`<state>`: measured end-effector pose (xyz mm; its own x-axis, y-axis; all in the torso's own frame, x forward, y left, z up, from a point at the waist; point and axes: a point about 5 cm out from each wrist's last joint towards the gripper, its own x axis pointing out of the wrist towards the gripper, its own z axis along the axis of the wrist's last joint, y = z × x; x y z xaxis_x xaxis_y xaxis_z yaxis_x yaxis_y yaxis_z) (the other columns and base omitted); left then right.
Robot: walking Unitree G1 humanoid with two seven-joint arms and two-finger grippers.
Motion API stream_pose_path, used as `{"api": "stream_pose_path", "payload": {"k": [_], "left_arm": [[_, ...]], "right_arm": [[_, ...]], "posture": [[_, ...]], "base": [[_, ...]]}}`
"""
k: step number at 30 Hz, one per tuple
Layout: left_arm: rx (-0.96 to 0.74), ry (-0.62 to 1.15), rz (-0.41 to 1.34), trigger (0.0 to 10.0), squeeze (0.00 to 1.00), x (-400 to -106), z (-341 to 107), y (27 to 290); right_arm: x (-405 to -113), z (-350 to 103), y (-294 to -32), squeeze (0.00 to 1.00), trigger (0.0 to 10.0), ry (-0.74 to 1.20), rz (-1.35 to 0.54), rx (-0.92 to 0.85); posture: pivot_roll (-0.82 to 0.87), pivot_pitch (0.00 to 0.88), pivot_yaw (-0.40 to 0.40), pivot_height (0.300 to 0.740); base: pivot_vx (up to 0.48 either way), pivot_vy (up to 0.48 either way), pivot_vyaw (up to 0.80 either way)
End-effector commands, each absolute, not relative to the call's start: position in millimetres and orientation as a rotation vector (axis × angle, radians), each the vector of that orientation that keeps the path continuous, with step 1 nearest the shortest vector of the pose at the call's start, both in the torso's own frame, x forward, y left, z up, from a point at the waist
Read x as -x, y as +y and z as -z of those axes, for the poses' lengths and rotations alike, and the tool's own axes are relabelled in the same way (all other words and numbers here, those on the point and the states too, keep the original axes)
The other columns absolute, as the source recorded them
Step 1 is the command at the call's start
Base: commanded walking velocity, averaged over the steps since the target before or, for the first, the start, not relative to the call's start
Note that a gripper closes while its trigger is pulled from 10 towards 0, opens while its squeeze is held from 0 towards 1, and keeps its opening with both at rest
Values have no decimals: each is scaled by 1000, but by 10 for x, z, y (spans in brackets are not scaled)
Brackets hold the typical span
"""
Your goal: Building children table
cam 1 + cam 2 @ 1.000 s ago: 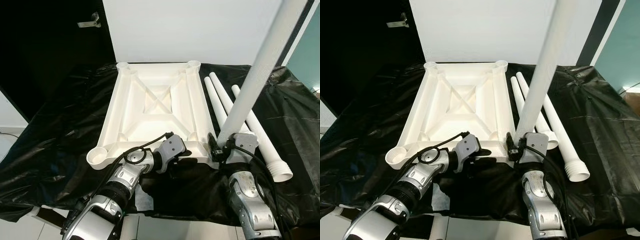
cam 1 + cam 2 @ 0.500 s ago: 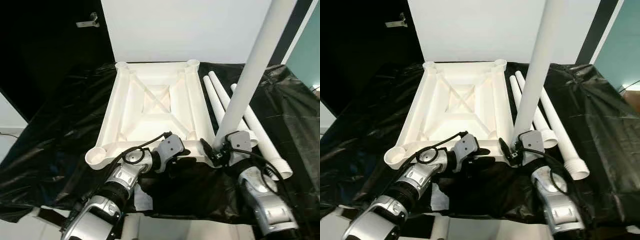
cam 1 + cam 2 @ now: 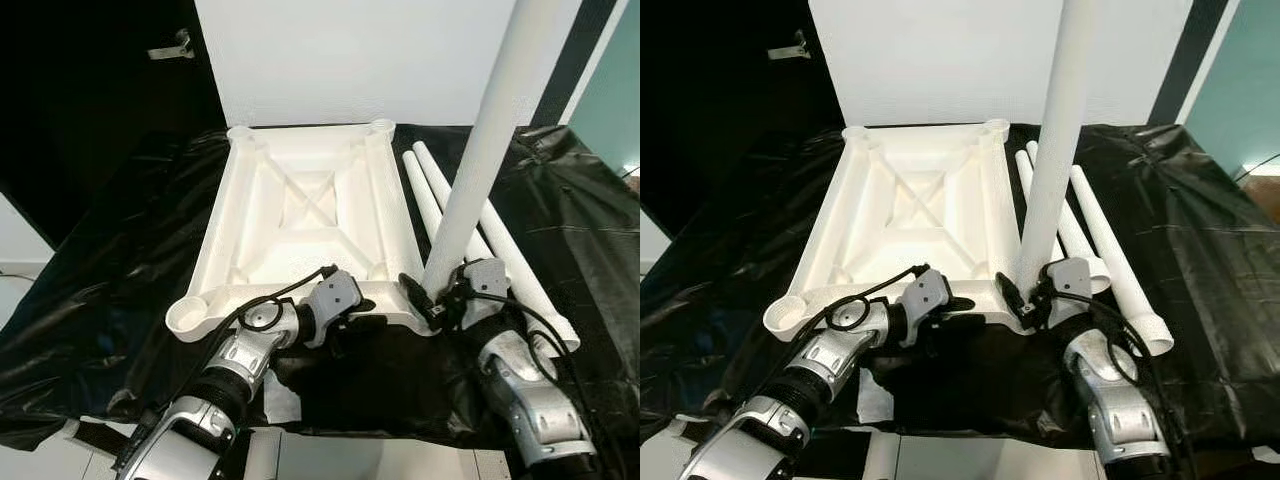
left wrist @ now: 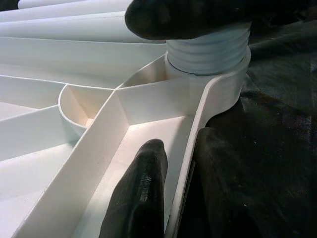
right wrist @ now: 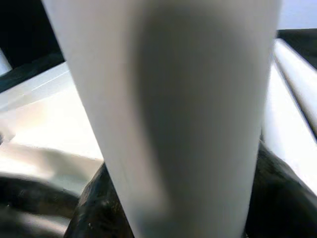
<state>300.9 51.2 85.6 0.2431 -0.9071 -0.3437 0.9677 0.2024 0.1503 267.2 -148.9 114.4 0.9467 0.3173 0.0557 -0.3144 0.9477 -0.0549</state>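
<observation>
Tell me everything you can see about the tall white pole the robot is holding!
The pole is a long, smooth, round white tube, plastic by its look. It stands almost upright, leaning a little, and its top runs out of the picture. Its ribbed bottom end sits in the round near-right corner socket of the upside-down white tabletop. The right gripper is clamped around it just above the socket. The left gripper pinches the tabletop's near edge beside it. Three more poles lie on the black sheet behind it.
</observation>
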Motion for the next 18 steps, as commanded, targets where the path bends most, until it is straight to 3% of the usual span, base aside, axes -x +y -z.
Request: {"api": "stream_pose_path", "payload": {"k": [1,7,18], "left_arm": [[-379,411,1380,10000,0,-2835,-508,623],[-384,403,1377,10000,0,-2863,-536,616],[-371,413,1403,10000,0,-2794,-479,546]], "right_arm": [[-2653,-965,-1547,0,0,9,-145,15],[-2621,-941,-1689,0,0,-2,158,-27],[-2696,-1039,-1545,0,0,-36,107,-13]], "posture": [[9,11,23,740],[-4,0,26,740],[-49,0,26,740]], "base": [[0,0,0],[0,0,0],[0,0,0]]}}
